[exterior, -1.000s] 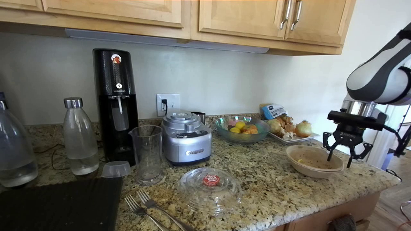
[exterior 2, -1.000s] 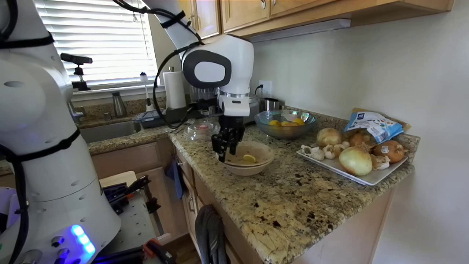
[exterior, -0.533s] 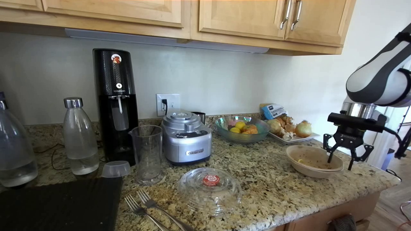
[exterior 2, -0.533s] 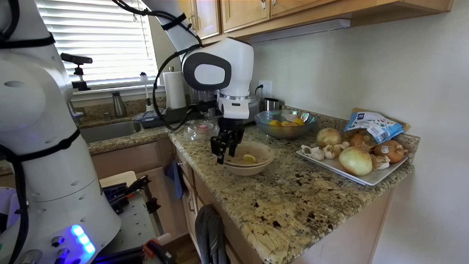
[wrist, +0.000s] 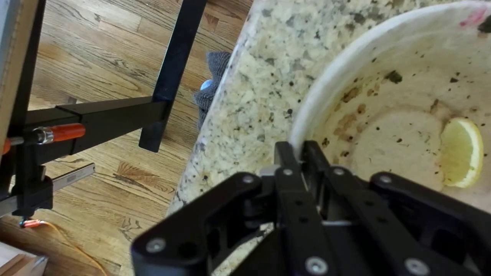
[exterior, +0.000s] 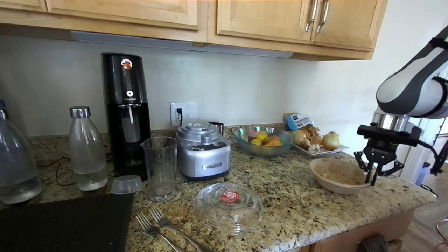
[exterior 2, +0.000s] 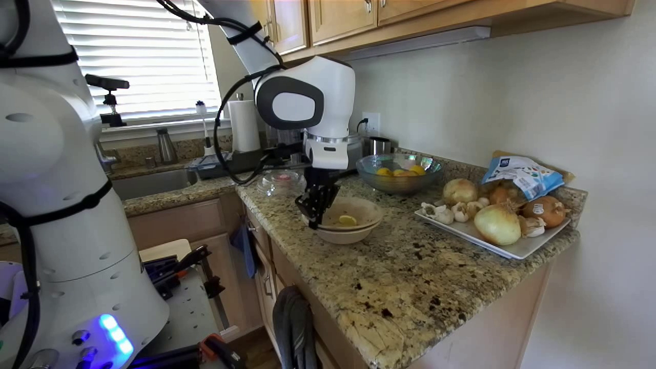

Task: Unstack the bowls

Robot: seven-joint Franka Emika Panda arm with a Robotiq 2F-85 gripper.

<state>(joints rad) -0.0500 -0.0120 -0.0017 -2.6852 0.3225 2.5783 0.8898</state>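
Gripper (wrist: pixel 297 151): was nearly closed; top bowl (wrist: pixel 399 161) was pinched by its rim, wrist-view nine o'clock.
Bottom bowl (exterior 2: pixel 344 237): was nested beneath.

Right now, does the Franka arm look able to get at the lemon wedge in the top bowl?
Probably not directly: its claw looks closed on the rim of the top beige bowl. Nothing covers the lemon wedge, so letting go would likely free the way.

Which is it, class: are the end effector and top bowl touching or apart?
Touching. The wrist view shows the end effector shut on the top bowl, rim pinched between its fingers.
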